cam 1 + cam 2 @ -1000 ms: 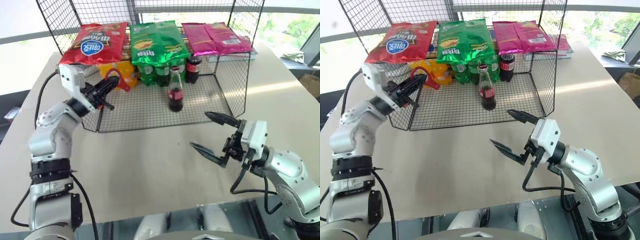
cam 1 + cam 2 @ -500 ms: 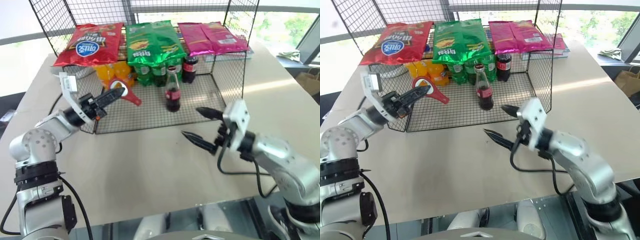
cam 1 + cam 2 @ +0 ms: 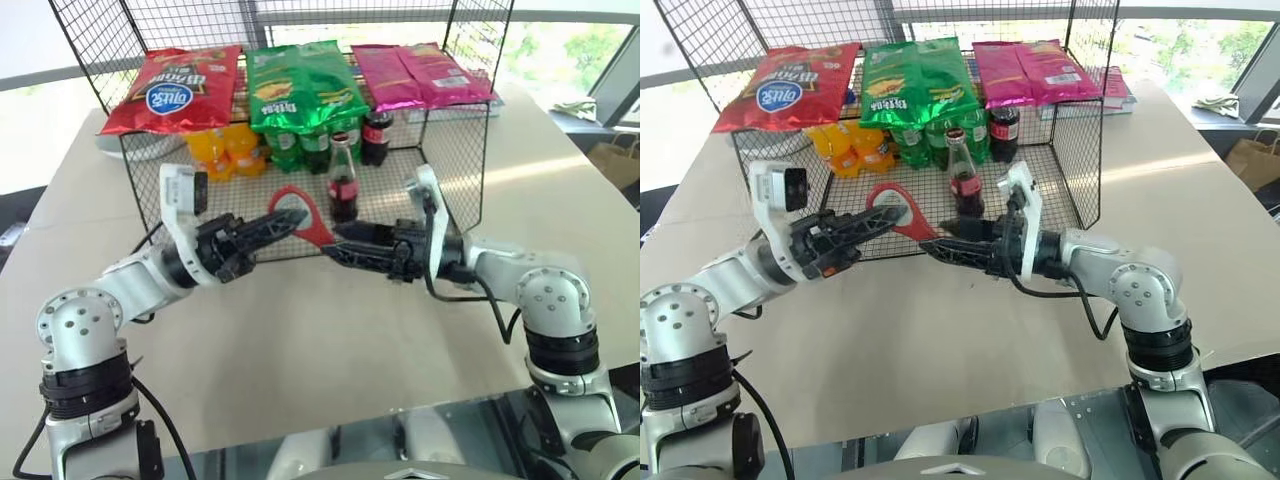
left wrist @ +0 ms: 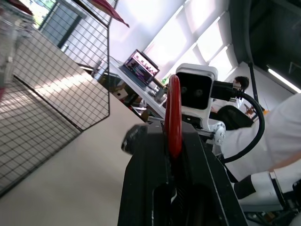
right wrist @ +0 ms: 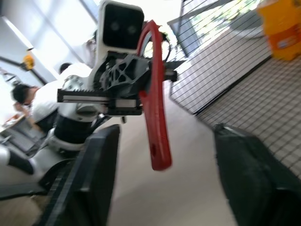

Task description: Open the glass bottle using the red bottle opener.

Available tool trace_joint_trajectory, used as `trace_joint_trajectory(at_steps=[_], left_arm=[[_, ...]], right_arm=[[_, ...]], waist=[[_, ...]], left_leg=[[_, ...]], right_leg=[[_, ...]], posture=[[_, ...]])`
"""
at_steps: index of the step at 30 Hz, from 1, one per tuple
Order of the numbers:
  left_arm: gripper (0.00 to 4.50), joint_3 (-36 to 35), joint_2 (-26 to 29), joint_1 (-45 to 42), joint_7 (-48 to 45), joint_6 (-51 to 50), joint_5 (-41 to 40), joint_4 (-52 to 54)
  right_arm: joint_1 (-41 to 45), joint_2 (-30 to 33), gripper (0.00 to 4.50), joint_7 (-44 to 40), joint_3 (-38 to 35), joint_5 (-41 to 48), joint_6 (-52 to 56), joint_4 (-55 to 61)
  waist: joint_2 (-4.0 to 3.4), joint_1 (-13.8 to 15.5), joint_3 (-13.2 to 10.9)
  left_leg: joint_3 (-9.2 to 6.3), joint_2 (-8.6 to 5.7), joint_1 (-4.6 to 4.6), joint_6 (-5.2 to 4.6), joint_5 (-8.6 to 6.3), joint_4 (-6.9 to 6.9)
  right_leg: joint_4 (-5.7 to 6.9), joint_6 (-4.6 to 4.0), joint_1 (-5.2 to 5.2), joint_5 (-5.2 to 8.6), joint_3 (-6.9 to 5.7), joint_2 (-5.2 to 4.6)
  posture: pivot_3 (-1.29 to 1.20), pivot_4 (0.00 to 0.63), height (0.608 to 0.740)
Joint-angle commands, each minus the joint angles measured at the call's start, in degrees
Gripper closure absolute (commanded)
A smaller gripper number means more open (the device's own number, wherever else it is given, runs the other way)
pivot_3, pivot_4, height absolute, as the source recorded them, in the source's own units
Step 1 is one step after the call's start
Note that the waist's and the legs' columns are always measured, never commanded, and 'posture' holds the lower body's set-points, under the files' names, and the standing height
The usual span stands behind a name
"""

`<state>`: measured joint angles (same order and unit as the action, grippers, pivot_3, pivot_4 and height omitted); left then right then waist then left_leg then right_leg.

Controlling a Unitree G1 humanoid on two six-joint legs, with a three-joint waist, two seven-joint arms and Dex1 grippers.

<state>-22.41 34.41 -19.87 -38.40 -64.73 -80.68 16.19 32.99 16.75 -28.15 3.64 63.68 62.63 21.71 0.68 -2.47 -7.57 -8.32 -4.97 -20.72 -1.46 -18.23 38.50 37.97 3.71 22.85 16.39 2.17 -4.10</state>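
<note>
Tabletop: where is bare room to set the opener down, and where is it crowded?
Free: the table in front of the wire cage, below both grippers, and the strip to the cage's right. Crowded: the cage's back, packed with drinks around the glass bottle, under the snack bags. The red bottle opener hangs between the arms.
</note>
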Motion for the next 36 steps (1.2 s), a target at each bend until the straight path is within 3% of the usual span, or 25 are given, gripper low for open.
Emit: trace_joint_trajectory(at_steps=[1, 13, 14, 18, 19, 20, 33, 35, 36], left_arm=[[4.50, 0.3, 0.2, -0.1, 1.0, 1.7, -2.5, 2.7], [4.50, 2.6, 1.3, -0.4, 1.4, 3.0, -4.0, 5.1], [4.50, 2.7, 1.5, -0.4, 1.2, 3.1, -4.0, 5.3], [4.50, 2.7, 2.5, -0.1, 0.7, 3.3, -4.1, 5.6], [4.50, 2.7, 2.7, -0.1, 0.5, 3.4, -4.0, 5.6], [4.50, 2.8, 2.8, -0.1, 0.3, 3.5, -4.0, 5.5], [4.50, 4.5, 4.5, 0.0, -3.4, 5.2, -2.0, 5.4], [4.50, 4.8, 4.5, 0.2, -3.9, 5.5, -1.6, 5.8], [4.50, 4.9, 4.5, 0.3, -3.9, 5.6, -1.6, 5.9]], right_arm=[[0.9, -1.7, 1.51, 0.9, -1.0, 4.1, 0.8, 0.9], [2.4, -2.1, 1.51, 2.1, -1.8, 10.0, 2.2, -0.8], [2.5, -2.0, 2.08, 2.2, -1.8, 10.2, 2.1, -1.0], [2.3, -0.9, 3.68, 1.7, -1.8, 11.2, 2.4, -1.0], [2.2, -0.5, 4.28, 1.4, -1.7, 11.4, 2.6, -0.8], [2.2, -0.2, 4.45, 1.1, -1.6, 11.7, 2.8, -0.8], [1.6, 4.2, 4.45, -5.4, 1.1, 9.8, 2.1, 1.6], [1.6, 4.3, 3.57, -5.9, 1.1, 9.8, 1.6, 1.3], [1.6, 4.3, 3.40, -6.1, 1.1, 9.5, 1.4, 1.3]], waist=[[0.00, -0.1, 0.0], [-0.01, 0.0, 0.0], [-0.01, 0.0, 0.0], [-0.01, 0.0, 0.0], [-0.01, 0.0, 0.0], [-0.01, 0.0, 0.0], [-0.03, 0.0, 0.0], [-0.03, 0.0, 0.0], [-0.03, 0.0, 0.0]], left_leg=[[0.01, 0.00, 0.00, 0.00, 0.00, 0.00], [0.02, 0.00, 0.00, 0.00, 0.00, 0.00], [0.02, 0.00, 0.00, 0.00, 0.00, 0.00], [0.02, 0.00, 0.00, 0.00, 0.00, 0.00], [0.02, 0.00, 0.00, 0.00, 0.00, 0.00], [0.02, 0.00, -0.01, 0.00, 0.00, -0.01], [0.02, 0.00, -0.02, 0.00, 0.00, -0.03], [0.02, 0.00, -0.02, 0.00, 0.00, -0.03], [0.02, 0.00, -0.01, 0.00, 0.00, -0.04]], right_leg=[[0.00, 0.00, 0.00, 0.00, 0.01, 0.00], [-0.01, 0.00, 0.00, 0.00, 0.01, 0.00], [-0.01, 0.00, 0.00, 0.00, 0.00, 0.00], [-0.01, 0.00, 0.01, 0.00, 0.00, 0.01], [-0.01, 0.00, 0.01, 0.00, 0.00, 0.00], [-0.02, 0.00, 0.01, 0.00, 0.00, 0.00], [-0.04, 0.00, 0.02, 0.00, 0.01, 0.00], [-0.04, 0.00, 0.02, 0.00, 0.01, 0.00], [-0.04, 0.00, 0.02, 0.00, 0.02, 0.00]], posture=[[0.00, 0.150, 0.740], [0.00, 0.150, 0.740], [0.00, 0.150, 0.740], [0.00, 0.150, 0.740], [0.00, 0.150, 0.740], [0.00, 0.150, 0.740], [0.00, 0.150, 0.740], [0.00, 0.150, 0.740], [0.00, 0.150, 0.740]])
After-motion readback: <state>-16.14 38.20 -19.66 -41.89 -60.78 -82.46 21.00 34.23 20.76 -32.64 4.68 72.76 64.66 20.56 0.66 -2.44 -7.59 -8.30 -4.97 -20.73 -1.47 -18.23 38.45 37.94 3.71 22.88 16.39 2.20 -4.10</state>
